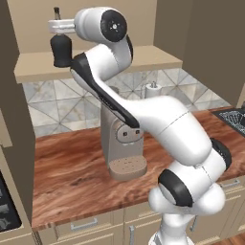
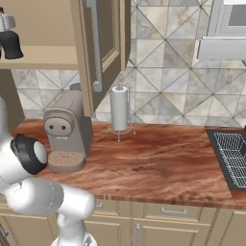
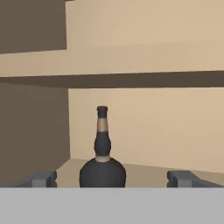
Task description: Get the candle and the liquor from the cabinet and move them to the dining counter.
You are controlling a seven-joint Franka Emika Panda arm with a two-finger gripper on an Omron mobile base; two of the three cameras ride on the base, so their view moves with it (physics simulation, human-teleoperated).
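Item, liquor [image 3: 102, 168]: squat black bottle, thin neck, stopper on top. It stands upright on the lower shelf [image 1: 38, 67] of the cabinet [image 2: 103, 43], near the shelf's left end and close to its front edge. In your hand view it sits centred between the two finger tips, with bare shelf on either side.

Item, gripper [image 3: 112, 179]: jaws spread wide, holding nothing, level with the bottle's neck and not touching it.

Item, open cabinet door [image 2: 98, 48]: it hangs to the right of the arm in the right base view, above the coffee machine [image 2: 67, 132].

Item, paper towel holder [image 2: 119, 113]: towards the back edge of the counter [image 2: 158, 163], well apart from the work.

Hazards, as judged:
- Push in too high and you close on the neck; the heavy body would likely swing or slip.
- Advance off-centre and one finger nudges the bottle over or back towards the cabinet's rear wall.
- Withdraw carelessly and the bottle may clip the shelf's front edge or the open door.

Candle: not located.
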